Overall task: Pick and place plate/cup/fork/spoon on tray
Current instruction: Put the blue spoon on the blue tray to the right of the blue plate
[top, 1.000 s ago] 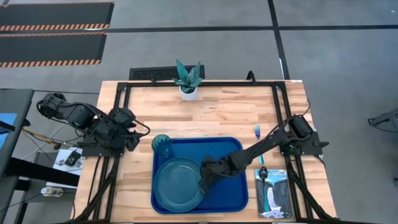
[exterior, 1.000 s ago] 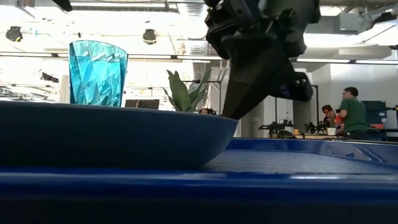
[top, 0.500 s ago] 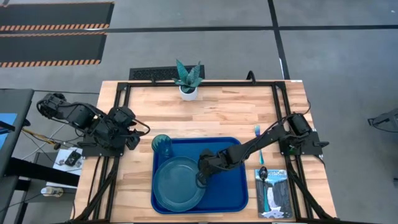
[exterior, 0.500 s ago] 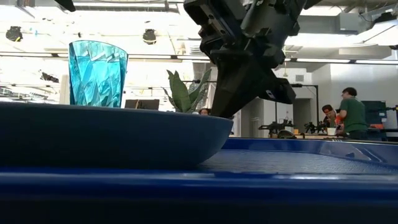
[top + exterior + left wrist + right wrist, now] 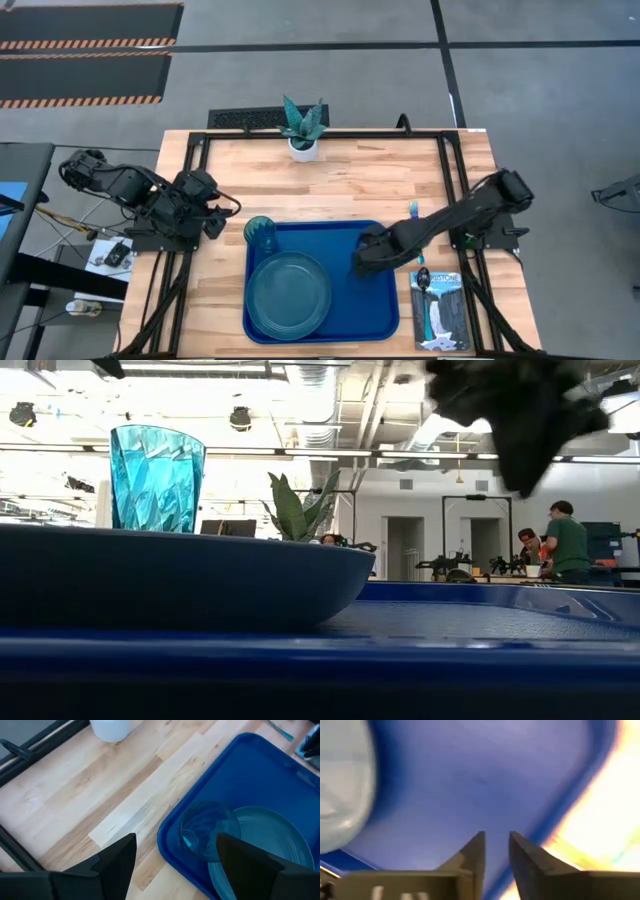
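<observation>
The blue tray [image 5: 375,310] lies at the table's near middle. The teal plate [image 5: 288,292] rests flat on the tray's left half. The cup [image 5: 261,233] stands upright in the tray's far left corner and also shows in the left wrist view [image 5: 207,830]. The fork [image 5: 413,212] lies on the table just right of the tray, partly under my right arm. The spoon [image 5: 424,283] lies on a booklet. My right gripper [image 5: 358,265] hovers over the tray's right part, its fingers [image 5: 472,855] a narrow gap apart and empty. My left gripper [image 5: 212,226] waits open at the table's left.
A white pot with a spiky plant [image 5: 302,135] stands at the table's far middle. A waterfall-photo booklet [image 5: 440,315] lies right of the tray near the front edge. Bare wood lies between the plant and the tray. People stand in the room beyond [image 5: 565,545].
My right gripper has left the plate's right rim and gone up and toward the table's right edge, over the tray's right part. The plate stays flat on the tray where it was.
</observation>
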Tool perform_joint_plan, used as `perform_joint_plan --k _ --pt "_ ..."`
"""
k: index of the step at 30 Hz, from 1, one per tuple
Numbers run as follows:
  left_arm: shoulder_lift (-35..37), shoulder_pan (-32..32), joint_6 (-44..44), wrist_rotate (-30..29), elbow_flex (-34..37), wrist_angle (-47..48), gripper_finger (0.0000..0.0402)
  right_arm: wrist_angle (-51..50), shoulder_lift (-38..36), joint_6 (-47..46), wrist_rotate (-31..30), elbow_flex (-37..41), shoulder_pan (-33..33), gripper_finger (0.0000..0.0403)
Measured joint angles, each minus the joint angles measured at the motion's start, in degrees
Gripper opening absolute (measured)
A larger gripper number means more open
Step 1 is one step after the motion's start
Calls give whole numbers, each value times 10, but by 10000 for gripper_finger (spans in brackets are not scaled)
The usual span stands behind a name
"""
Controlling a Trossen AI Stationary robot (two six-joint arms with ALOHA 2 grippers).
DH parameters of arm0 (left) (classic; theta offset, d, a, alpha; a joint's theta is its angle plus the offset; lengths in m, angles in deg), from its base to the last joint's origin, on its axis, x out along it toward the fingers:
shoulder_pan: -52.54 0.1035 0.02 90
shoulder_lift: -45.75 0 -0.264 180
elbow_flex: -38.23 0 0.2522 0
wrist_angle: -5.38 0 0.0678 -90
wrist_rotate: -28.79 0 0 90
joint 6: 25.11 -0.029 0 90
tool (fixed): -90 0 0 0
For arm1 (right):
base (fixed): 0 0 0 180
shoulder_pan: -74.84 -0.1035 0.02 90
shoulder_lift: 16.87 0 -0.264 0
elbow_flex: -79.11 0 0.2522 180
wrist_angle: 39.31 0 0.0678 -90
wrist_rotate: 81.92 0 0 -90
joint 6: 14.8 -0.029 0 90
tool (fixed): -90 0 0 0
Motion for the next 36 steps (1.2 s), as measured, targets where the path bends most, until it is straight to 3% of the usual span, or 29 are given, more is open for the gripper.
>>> perform_joint_plan --k 6,10,16,22,28,36 --pt "0 0 19 -15 0 0 261 -117 -33 -83 21 0 -51 207" --pt "0 0 23 -15 0 0 261 -120 -55 -120 24 32 -90 242" --pt "0 20 17 -18 0 0 261 -133 -127 -15 22 101 -132 235" --pt "0 54 14 -24 0 0 261 -137 -215 102 64 195 -130 230" --pt "0 91 15 -11 0 1 261 -48 -290 133 84 293 -121 229" --pt "0 124 22 -8 0 2 261 34 -288 212 84 355 -108 229"
